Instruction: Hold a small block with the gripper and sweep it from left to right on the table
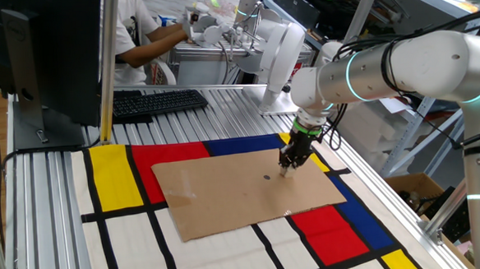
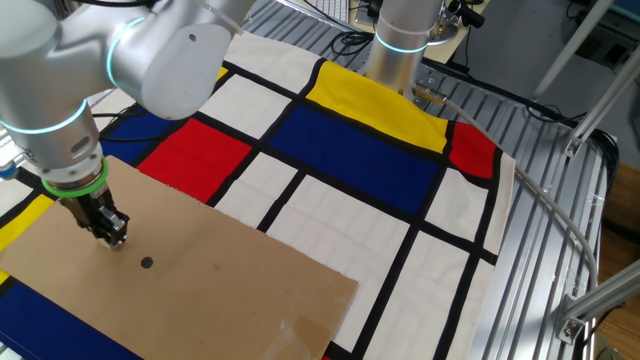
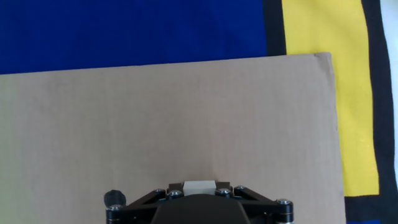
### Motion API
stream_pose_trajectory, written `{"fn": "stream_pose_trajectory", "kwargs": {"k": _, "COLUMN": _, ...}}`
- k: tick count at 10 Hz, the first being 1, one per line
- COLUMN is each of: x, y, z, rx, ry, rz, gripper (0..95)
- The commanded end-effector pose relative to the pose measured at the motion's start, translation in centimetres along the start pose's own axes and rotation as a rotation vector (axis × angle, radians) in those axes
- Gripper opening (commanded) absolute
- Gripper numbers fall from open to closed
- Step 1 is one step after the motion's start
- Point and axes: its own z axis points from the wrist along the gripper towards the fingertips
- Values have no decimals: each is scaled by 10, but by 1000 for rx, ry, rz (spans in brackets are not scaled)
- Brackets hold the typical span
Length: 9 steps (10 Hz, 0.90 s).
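A: Block status? Small pale beige wooden cube [image 3: 199,185] is clamped in the black two-finger gripper [image 1: 288,166], jaws closed on it, pointing down over the matte brown cardboard sheet [image 1: 227,193], dark dot [image 1: 266,178] at its 9 o'clock.

B: Suggest constant light contact and a slow sweep; the slatted aluminium counter [image 1: 214,111] lies beyond the mat.

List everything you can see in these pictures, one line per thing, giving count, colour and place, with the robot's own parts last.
Cardboard sheet: one, brown, flat on the mat.
Mat: one, white, red, yellow and blue with black lines, on the table.
Table: one, silver slats, under the mat.
Dot: one, dark, on the cardboard near the gripper.
Keyboard: one, black, at the table's far end.
Person: one, white shirt, behind the table.
Block: one, pale beige, between the fingers.
Gripper: one, black, on the cardboard, shut on the block.
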Motion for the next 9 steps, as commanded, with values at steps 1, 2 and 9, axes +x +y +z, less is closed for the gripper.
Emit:
{"fn": "stream_pose_trajectory", "kwargs": {"k": 1, "x": 1, "y": 4, "z": 1, "rx": 2, "ry": -1, "rz": 8, "gripper": 0}}
{"fn": "stream_pose_trajectory", "kwargs": {"k": 2, "x": 2, "y": 6, "z": 1, "rx": 2, "ry": 2, "rz": 13, "gripper": 0}}
{"fn": "stream_pose_trajectory", "kwargs": {"k": 9, "x": 5, "y": 21, "z": 1, "rx": 0, "ry": 6, "rz": 31, "gripper": 0}}
